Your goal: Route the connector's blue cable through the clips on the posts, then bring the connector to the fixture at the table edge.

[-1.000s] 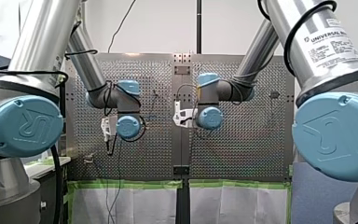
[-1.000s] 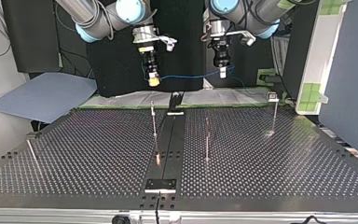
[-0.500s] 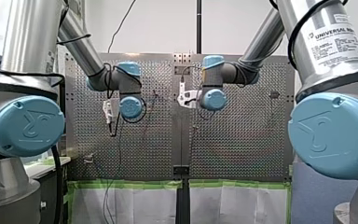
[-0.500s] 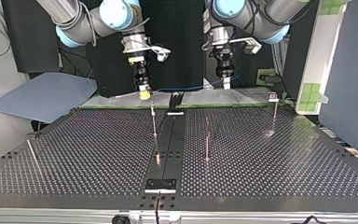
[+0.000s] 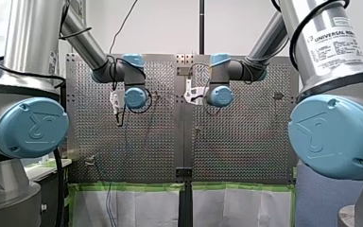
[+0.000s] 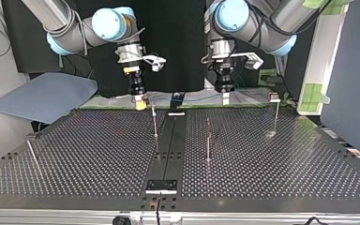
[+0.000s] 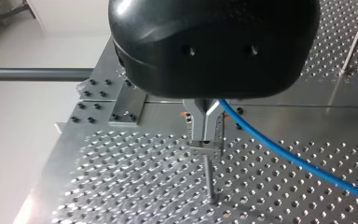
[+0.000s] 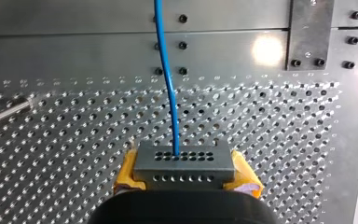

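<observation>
In the right wrist view my right gripper (image 8: 186, 176) is shut on the grey connector (image 8: 182, 162), held between its yellow pads (image 8: 127, 175). The blue cable (image 8: 168, 79) leaves the connector's face and runs ahead over the perforated table. In the top view my right gripper (image 6: 140, 102) hangs low beside a thin post (image 6: 155, 122). My left gripper (image 6: 225, 97) is further right there. Its metal fingers (image 7: 200, 123) are shut on the blue cable (image 7: 284, 154), with a clip-topped post (image 7: 209, 179) just under the tips. The cable (image 6: 198, 98) spans between the two grippers.
More posts stand on the table (image 6: 272, 173): one right of the centre rail (image 6: 208, 140), one with a clip at the far right (image 6: 275, 115), and a leaning one at the left (image 6: 32, 152). A plate fixture (image 6: 161, 186) sits on the rail at the near edge.
In the top view both grippers have come down toward the table's far edge. My right gripper has also shifted left with the connector. The cable between them now hangs lower.
</observation>
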Tool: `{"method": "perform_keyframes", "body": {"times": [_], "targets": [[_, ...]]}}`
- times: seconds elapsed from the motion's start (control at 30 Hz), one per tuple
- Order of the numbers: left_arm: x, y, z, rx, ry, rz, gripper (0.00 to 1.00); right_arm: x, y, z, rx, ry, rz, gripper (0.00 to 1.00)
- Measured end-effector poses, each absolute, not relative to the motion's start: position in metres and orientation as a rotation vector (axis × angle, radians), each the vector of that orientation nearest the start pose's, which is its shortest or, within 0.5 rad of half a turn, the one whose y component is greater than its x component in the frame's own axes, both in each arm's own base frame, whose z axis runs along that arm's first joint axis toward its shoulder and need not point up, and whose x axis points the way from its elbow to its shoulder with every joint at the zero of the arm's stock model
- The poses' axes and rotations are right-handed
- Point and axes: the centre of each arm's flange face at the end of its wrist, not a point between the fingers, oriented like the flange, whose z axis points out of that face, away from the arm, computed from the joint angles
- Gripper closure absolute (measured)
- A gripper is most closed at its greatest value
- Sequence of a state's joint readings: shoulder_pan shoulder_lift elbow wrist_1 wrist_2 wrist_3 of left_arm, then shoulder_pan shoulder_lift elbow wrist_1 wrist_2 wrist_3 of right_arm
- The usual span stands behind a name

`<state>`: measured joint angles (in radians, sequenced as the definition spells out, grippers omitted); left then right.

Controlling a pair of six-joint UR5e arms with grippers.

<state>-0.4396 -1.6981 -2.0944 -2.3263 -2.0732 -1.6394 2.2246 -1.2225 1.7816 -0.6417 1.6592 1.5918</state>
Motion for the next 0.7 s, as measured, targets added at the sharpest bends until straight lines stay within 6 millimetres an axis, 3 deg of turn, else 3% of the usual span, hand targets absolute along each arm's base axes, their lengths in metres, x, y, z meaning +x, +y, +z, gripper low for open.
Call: {"method": "perform_keyframes", "body": {"times": [0.2,0.7], "targets": [[0.405,-0.280,0.256,-0.151,1.426,-0.071,1.00,0.454,-0.399,0.270,1.518,-0.866,1.718,1.00],[0.431,-0.270,0.270,-0.152,1.408,-0.081,1.00,0.459,-0.425,0.260,1.532,-0.875,1.726,1.00]]}}
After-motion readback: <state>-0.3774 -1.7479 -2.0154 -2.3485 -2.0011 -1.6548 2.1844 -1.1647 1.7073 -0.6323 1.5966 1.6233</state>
